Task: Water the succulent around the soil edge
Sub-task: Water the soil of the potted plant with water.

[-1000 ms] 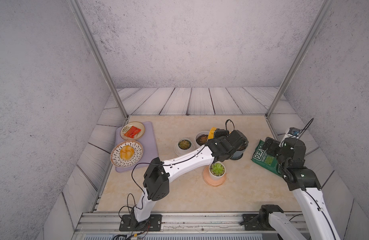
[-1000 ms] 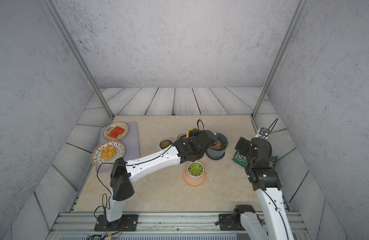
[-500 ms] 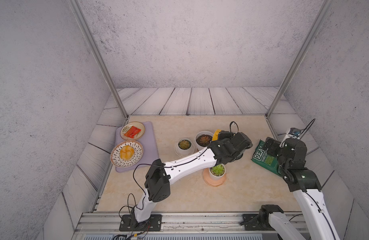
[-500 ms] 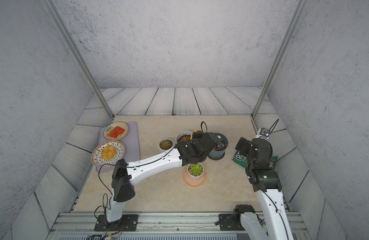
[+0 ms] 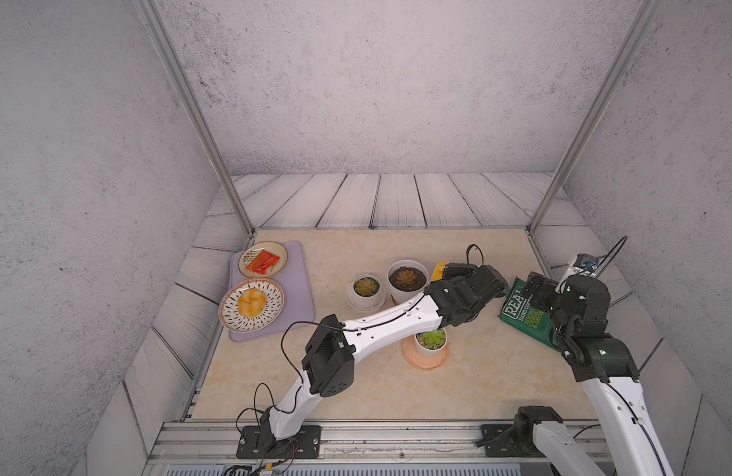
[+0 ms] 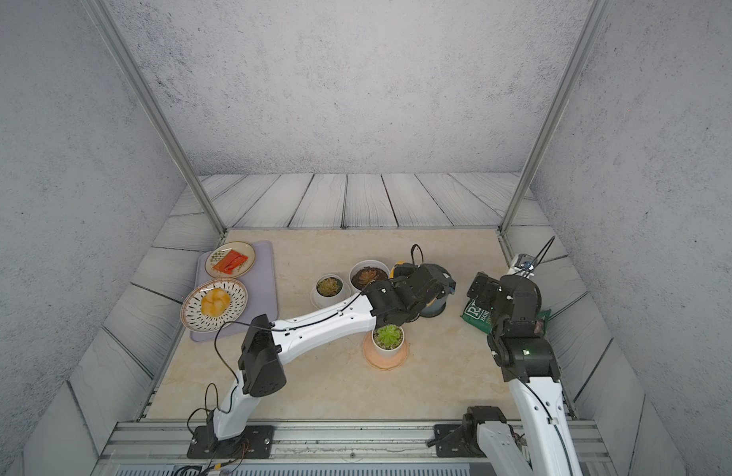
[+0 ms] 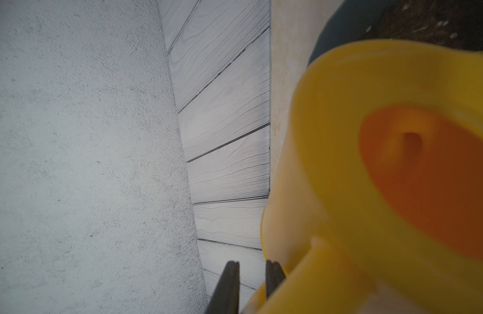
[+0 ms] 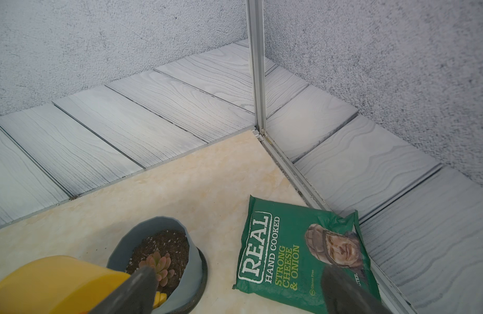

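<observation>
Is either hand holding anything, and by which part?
The left hand is shut on the yellow watering can, apparently at its handle; the right hand is open, empty.

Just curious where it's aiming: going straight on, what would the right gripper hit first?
Most likely the back wall or corner post ahead of the open right gripper, though depth is unclear.

Soft even light, faint shadows; top views sharp; watering can point(image 7: 343, 168) blurred near lens.
</observation>
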`<state>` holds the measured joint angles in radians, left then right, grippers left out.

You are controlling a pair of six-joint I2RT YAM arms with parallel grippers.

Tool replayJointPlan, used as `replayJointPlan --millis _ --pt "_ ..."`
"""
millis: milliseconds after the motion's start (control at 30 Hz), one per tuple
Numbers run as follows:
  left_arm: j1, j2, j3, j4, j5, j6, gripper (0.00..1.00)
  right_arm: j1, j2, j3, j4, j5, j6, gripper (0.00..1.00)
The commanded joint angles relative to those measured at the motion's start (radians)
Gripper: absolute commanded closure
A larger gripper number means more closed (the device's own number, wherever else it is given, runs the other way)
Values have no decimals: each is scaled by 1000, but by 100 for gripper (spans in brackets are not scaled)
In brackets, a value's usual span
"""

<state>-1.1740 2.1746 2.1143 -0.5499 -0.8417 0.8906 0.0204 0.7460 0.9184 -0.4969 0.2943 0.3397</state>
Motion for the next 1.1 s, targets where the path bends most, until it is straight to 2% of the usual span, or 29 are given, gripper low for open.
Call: replayJointPlan --millis 0,667,1067 --pt "-3 18 58 23 -5 -10 100 -3 -15 0 12 9 2 1" --pt "24 115 199 52 18 2 100 -4 -19 -3 13 9 4 1" --pt "61 134 208 91 20 11 100 -6 -15 -7 21 3 5 1"
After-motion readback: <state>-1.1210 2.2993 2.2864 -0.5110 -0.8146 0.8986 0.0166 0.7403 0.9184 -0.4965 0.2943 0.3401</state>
